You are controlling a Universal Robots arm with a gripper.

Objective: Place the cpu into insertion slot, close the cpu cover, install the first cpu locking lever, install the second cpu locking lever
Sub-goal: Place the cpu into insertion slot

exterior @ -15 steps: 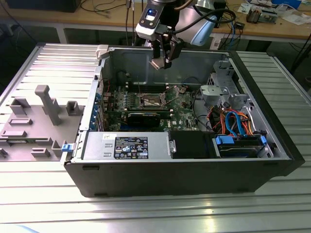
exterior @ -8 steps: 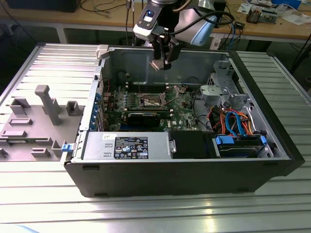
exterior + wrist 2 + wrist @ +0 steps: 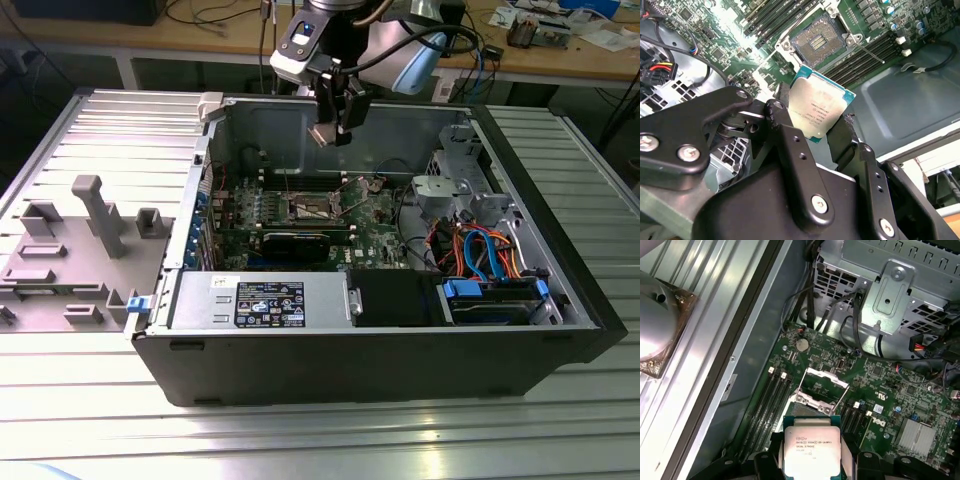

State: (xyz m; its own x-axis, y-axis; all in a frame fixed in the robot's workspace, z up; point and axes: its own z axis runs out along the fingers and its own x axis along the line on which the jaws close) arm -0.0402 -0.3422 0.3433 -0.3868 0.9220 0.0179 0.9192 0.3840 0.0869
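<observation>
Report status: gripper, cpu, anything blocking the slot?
Gripper shut on cpu, not yet seated. Insertion slot bare, cpu cover raised. Nothing seen between cpu and slot.

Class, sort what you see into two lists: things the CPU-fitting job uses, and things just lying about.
Job in hand: gripper, holding the cpu; insertion slot, empty; cpu cover, raised.
Lying about: coin battery; grey plastic blocks; drive cage.

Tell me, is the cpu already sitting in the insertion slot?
No, the hand grips the cpu clear of the board, and the insertion slot lies open and empty.
</observation>
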